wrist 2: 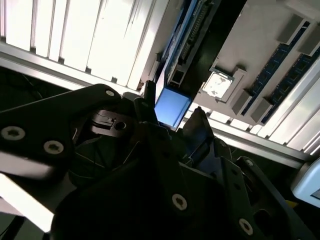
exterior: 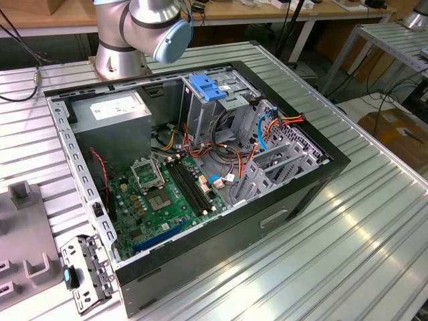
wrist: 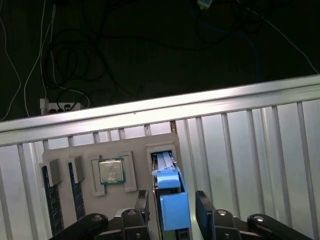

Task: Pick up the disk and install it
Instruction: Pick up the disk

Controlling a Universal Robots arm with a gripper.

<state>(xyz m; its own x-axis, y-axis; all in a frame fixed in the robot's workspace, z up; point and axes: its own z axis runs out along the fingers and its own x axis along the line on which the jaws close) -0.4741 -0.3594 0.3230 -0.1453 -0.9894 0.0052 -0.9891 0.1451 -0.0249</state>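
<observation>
The disk (wrist: 167,172) stands on edge in a slot of a grey holder tray (wrist: 135,145), and its bright blue carrier tab points toward me. In both wrist views my gripper (wrist: 171,205) straddles that tab (wrist 2: 172,107), one black finger (wrist: 142,202) on each side. A narrow gap shows on both sides of the tab, so the gripper is open around it. The dark drive body is mostly hidden inside the slot.
The tray also holds a processor chip (wrist: 111,171) and memory sticks (wrist: 50,197). It lies on a ribbed aluminium table (wrist: 250,150). In the exterior view an open computer case (exterior: 200,167) shows its motherboard, cables and a metal drive cage topped by a blue clip (exterior: 208,90), near the arm's base (exterior: 134,33).
</observation>
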